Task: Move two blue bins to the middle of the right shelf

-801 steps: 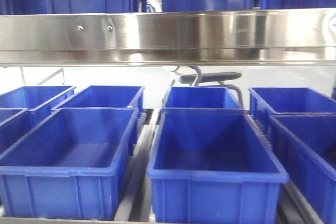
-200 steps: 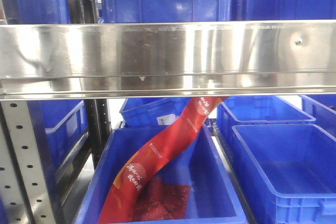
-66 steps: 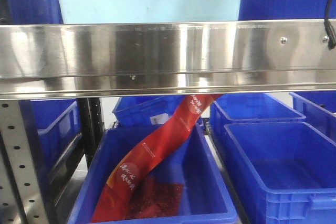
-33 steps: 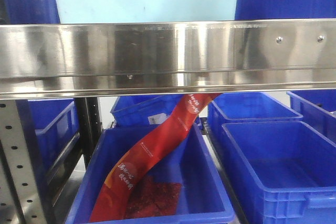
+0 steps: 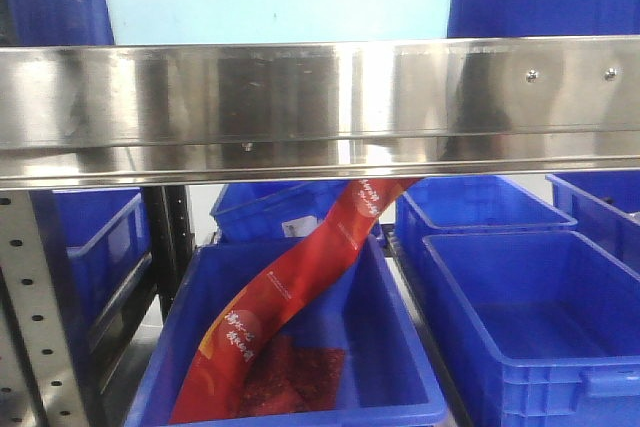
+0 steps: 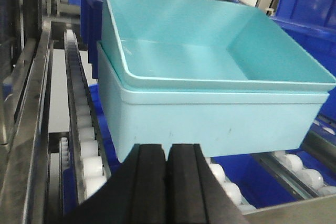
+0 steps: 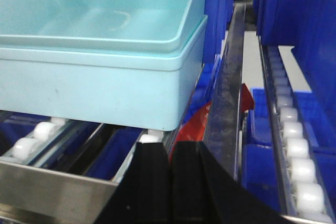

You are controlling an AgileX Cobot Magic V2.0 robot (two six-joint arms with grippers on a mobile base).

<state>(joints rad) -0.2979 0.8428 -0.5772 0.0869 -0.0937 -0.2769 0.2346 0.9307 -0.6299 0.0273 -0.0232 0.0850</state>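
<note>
Resting nested 1 inside the other on the white rollers [image 6: 92,163] of the shelf rail [image 5: 320,107], the 2 pale blue bins [image 6: 210,98] sit free, since left gripper [image 6: 168,182] and right gripper [image 7: 170,182] hang closed, empty, just short of them.

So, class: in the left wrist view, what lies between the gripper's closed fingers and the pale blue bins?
Only white rollers of the shelf track lie between the left gripper and the nested pale blue bins.
</note>
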